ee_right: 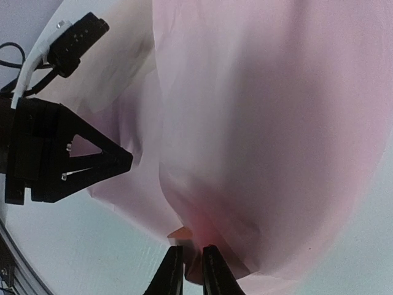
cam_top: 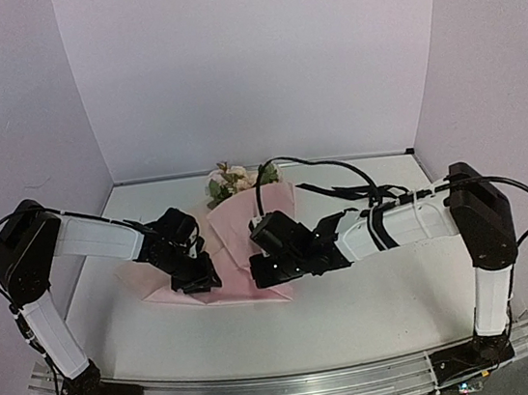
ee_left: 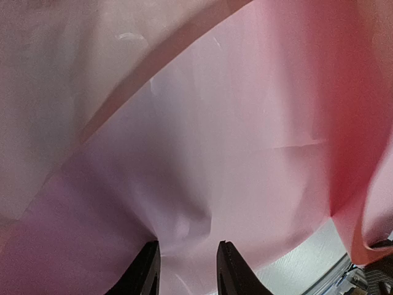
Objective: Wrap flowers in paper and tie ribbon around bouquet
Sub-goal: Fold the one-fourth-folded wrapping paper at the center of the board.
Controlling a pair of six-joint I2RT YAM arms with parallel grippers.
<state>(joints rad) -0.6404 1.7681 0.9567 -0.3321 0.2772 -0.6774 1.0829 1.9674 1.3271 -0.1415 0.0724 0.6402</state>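
Pink paper (cam_top: 249,233), creased into a rough cone, spread across the middle of the white table (cam_top: 357,312). Peeking from its far end, toward the back wall (cam_top: 246,63): the flowers (cam_top: 230,178), cream and pale pink blooms with green leaves, stems hidden under the folds. Both arms bent inward at the sheet's near end, one on either side.

At the left flap, the left gripper (ee_left: 186,244), black fingers (ee_left: 146,270) set partway apart, with creased paper filling the gap between them; cannot tell whether clamped on the sheet or merely resting against it.

At the near point of the cone, the right gripper (ee_right: 193,249), tips almost pressed together on a thin fold of the paper, pinching it low over the tabletop. From the right wrist view, the left gripper's dark tip touching the paper's edge, apart from the right one's hold.
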